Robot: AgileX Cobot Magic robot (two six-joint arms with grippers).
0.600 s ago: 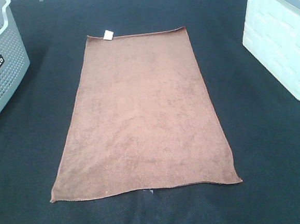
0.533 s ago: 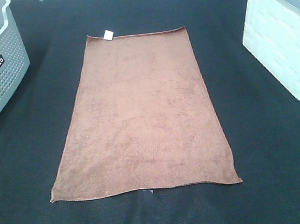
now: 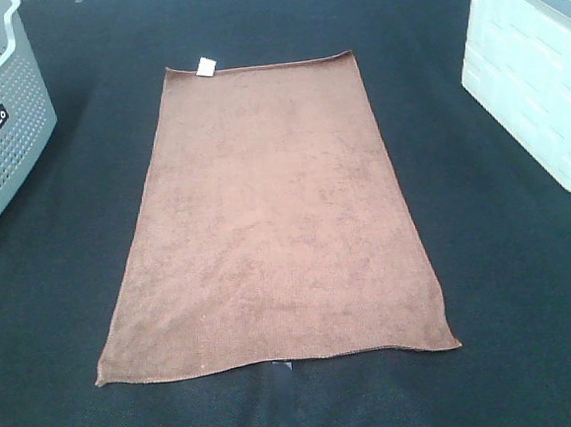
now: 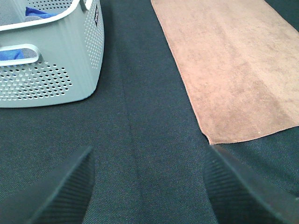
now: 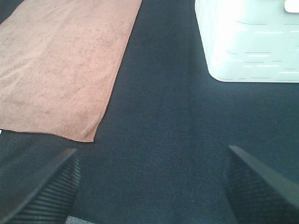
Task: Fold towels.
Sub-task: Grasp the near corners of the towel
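At the far left a grey perforated basket (image 3: 2, 127) is seen on the dark table cover (image 3: 491, 306), with something blue (image 4: 39, 11) inside it. Near it, the left gripper (image 4: 148, 183) is held over bare cover, its jaws apart and nothing between them. The near left corner of the towel lies a little ahead of it. In the middle the rust-brown towel (image 3: 267, 225) is spread flat and unfolded, lengthwise away from the robot, with its white tag (image 3: 205, 67) at the far short edge. The right gripper (image 5: 152, 186) is likewise held wide apart and empty, short of the near right corner. At the far right a white bin (image 3: 533, 85) is set. Against the pictures of a moment earlier nothing is found to have shifted: the towel is untouched, and no arm is seen from above. The folding is judged not yet begun, and the two near corners are likely to be grasped first.
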